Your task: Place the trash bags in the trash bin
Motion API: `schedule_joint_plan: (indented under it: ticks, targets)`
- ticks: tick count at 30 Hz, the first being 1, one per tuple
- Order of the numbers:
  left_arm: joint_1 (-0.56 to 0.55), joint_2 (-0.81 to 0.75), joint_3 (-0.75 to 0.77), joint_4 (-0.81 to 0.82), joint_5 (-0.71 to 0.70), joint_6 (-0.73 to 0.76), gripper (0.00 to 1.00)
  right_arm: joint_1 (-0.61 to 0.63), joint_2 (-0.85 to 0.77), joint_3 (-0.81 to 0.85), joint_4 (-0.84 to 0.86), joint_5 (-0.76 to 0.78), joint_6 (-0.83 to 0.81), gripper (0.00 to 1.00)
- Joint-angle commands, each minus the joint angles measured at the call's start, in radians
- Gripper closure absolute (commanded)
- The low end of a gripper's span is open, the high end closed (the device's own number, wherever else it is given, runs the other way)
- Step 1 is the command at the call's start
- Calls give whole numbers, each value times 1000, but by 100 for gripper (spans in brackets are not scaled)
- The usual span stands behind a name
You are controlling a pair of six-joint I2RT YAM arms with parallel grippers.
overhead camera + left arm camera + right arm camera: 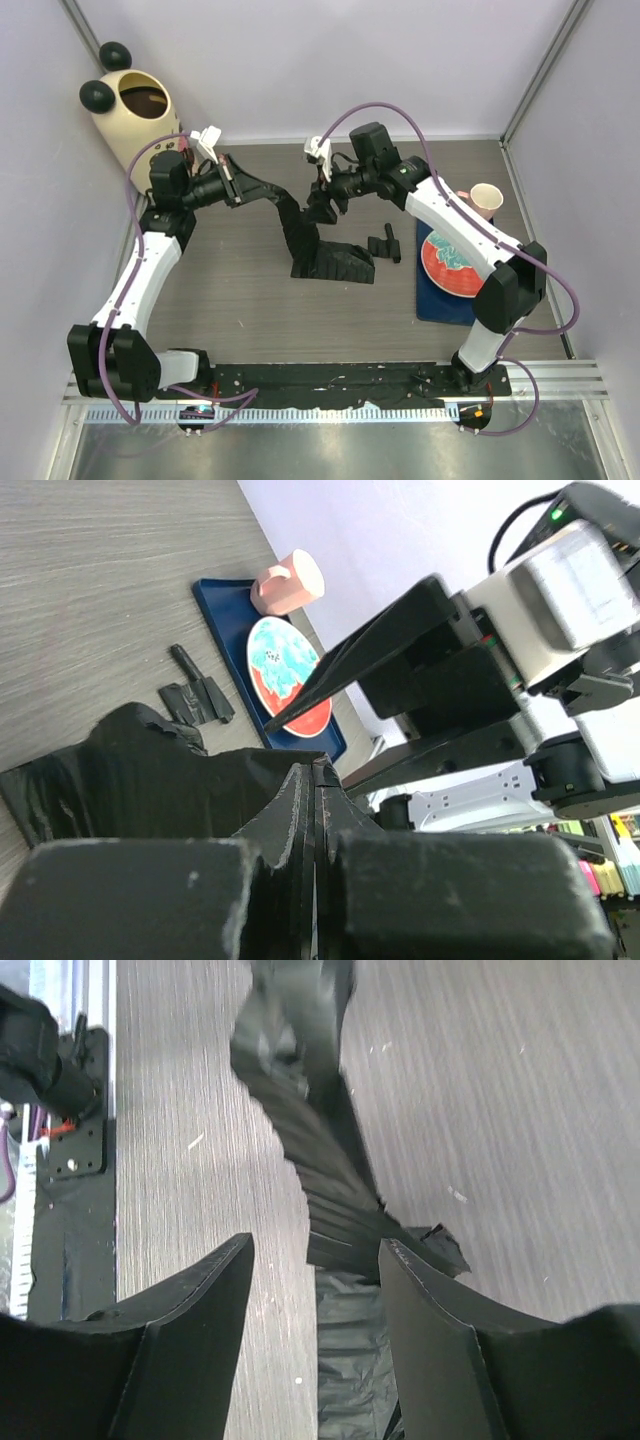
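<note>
The cream trash bin (pixel 135 118) with black ball ears stands at the back left, its brown inside showing. My left gripper (pixel 236 186) is shut on one end of a black trash bag (pixel 300 235). The bag hangs stretched from it down to a crumpled heap on the table (pixel 335 263). In the left wrist view the jaws are pressed together on the bag (pixel 150 770). My right gripper (pixel 322 196) is open just above the middle of the stretched bag. In the right wrist view the bag (pixel 325 1180) runs between its fingers (pixel 215 1290), untouched. A second small folded bag (pixel 386 243) lies to the right.
A blue tray (pixel 432 300) with a red-and-teal plate (pixel 450 265) lies at the right, a pink cup (pixel 485 198) behind it. They also show in the left wrist view: plate (pixel 285 675), cup (pixel 288 582). White walls enclose the table on both sides.
</note>
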Motion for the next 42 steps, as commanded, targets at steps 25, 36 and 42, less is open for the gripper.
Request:
schedule_joint_plan:
  ticks: [25, 36, 42]
  targets:
    - [-69, 89, 523, -1053, -65, 1316, 100, -16, 111, 213, -123, -337, -62, 99]
    - [-3, 183, 650, -1348, 34, 1566, 73, -58, 130, 241, -114, -429, 59, 99]
    - [129, -21, 204, -455, 268, 800, 36, -61, 122, 204, 19, -478, 210, 99]
